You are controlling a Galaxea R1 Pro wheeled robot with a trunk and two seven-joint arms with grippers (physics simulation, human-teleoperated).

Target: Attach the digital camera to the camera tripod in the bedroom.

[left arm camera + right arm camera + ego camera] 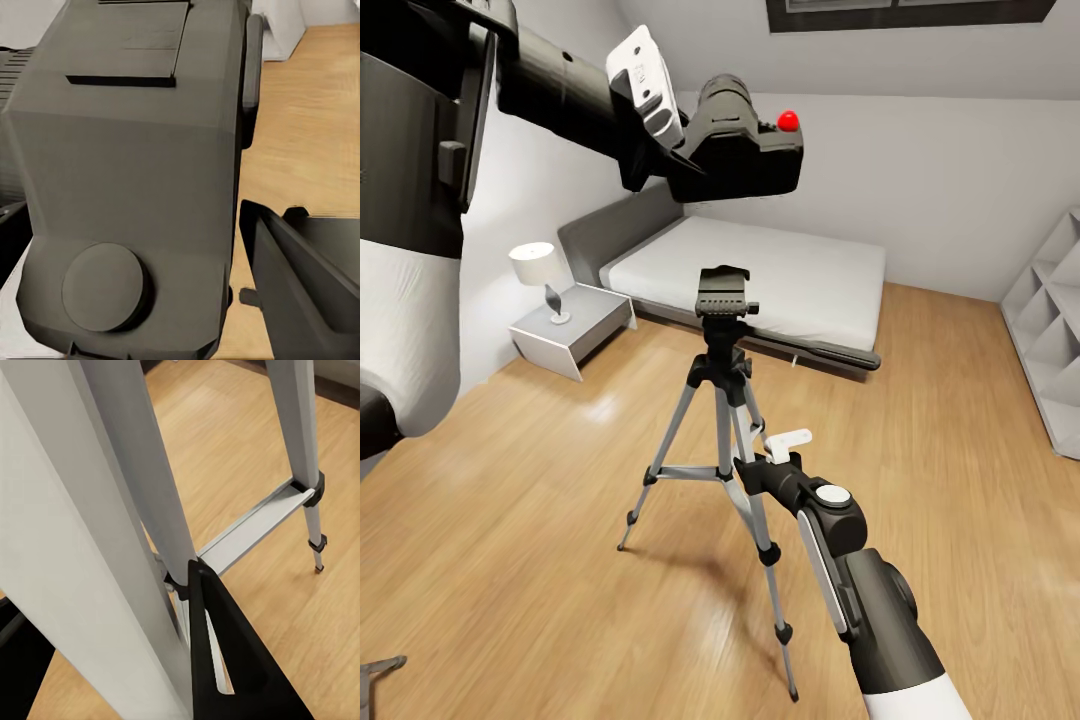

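My left gripper (678, 150) is shut on the digital camera (750, 155), a matte-black body with a red button (789, 120), held high in the head view. The camera hangs above the head plate (722, 292) of the camera tripod (722, 400), with a clear gap between them. In the left wrist view the camera's body (135, 165) looms close beside one dark finger (300, 292). My right gripper (765, 462) is low on the tripod. In the right wrist view its black fingers (225, 660) close around a silver leg (112, 547).
This is the bedroom: a low grey bed (780, 275) with a white mattress stands behind the tripod. A nightstand (585, 330) with a lamp (540, 272) is at the left, white shelves (1055, 330) at the right, a skylight (900, 10) above. Light wood floor (540, 560) surrounds the tripod.
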